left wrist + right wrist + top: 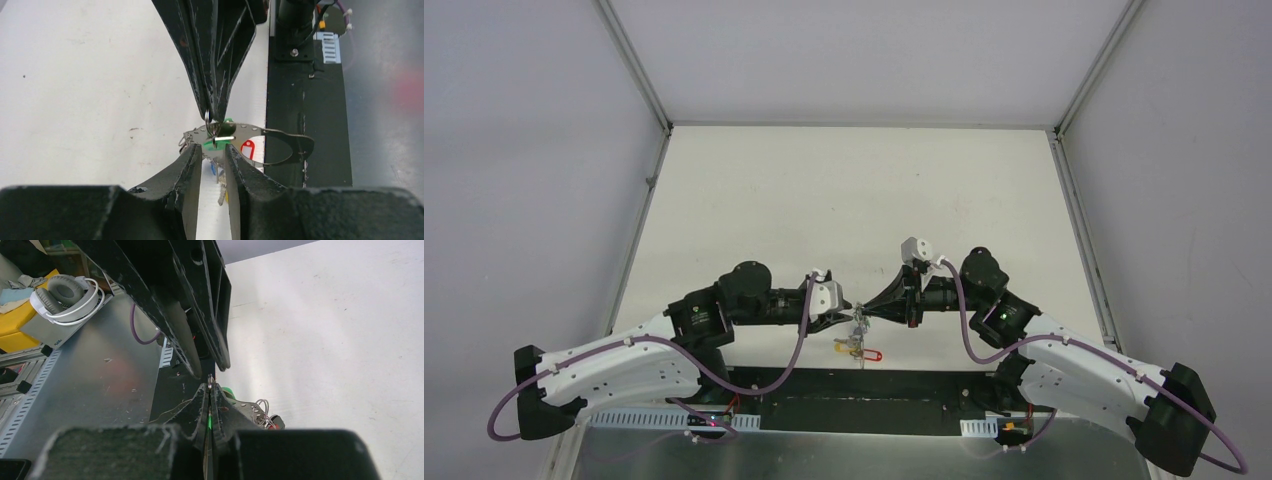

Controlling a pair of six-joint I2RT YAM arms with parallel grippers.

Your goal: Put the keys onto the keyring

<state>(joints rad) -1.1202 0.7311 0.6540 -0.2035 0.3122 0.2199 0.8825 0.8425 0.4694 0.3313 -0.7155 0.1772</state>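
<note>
Both grippers meet well above the table's near edge. My right gripper (871,314) (214,120) (209,386) is shut on a small split ring carrying the green-tagged key (221,143). The green tag shows between its fingers. Just behind lies the keyring (296,138), a flat grey metal piece with a row of holes and a wide loop. My left gripper (848,318) (213,153) faces it, jaws a narrow gap apart, the tips either side of the keyring's edge. A blue tag (213,170) and hanging keys (221,192) show in that gap.
A red tag (873,355) (247,148) and a yellow tag (846,347) hang from the bunch. The black base strip (305,100) and a metal bench (90,370) lie just beyond the table edge. White headphones (65,292) rest on the bench.
</note>
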